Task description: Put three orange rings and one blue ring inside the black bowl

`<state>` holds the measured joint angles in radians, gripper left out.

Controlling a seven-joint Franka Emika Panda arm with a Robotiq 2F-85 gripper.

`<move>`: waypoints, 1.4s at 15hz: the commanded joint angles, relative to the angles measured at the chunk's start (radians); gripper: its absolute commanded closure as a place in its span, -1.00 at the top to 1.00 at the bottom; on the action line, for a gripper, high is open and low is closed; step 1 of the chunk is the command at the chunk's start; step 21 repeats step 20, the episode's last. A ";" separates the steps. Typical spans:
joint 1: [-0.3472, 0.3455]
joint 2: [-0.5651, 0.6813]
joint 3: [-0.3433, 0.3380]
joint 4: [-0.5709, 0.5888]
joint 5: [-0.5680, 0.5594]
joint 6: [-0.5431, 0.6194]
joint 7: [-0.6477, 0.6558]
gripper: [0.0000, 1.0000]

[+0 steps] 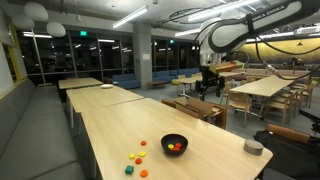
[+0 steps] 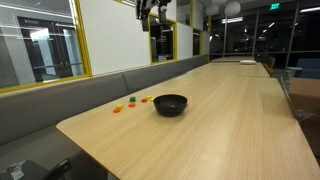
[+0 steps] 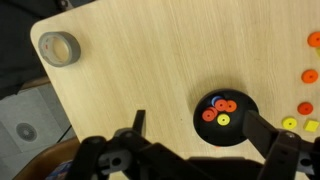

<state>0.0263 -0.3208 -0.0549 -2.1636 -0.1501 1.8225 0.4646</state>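
Note:
The black bowl (image 3: pixel 211 137) sits on the pale wooden table and shows in both exterior views (image 1: pixel 174 139) (image 2: pixel 170 104). In the wrist view three orange rings (image 3: pixel 220 105) lie inside it, with a blue ring (image 3: pixel 213 99) partly under them and a yellow ring (image 3: pixel 223 119) beside them. More orange rings (image 3: pixel 309 76) lie loose on the table to the right. My gripper (image 3: pixel 200 128) hangs open and empty, high above the table; in the wrist view its fingertips frame the bowl. It shows in both exterior views (image 1: pixel 208 82) (image 2: pixel 151 14).
A grey tape roll (image 3: pixel 59 48) lies near the table's corner, also seen in an exterior view (image 1: pixel 253 147). Loose yellow rings (image 3: pixel 289 124) and other coloured rings (image 1: pixel 133 157) lie beside the bowl. The table edge (image 3: pixel 60 110) runs past on the left.

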 commanded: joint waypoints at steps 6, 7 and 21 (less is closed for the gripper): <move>-0.075 -0.304 0.037 -0.141 0.092 -0.066 -0.039 1.00; -0.081 -0.327 0.040 -0.157 0.103 -0.063 -0.037 1.00; -0.117 -0.379 0.072 -0.213 0.121 -0.081 -0.046 1.00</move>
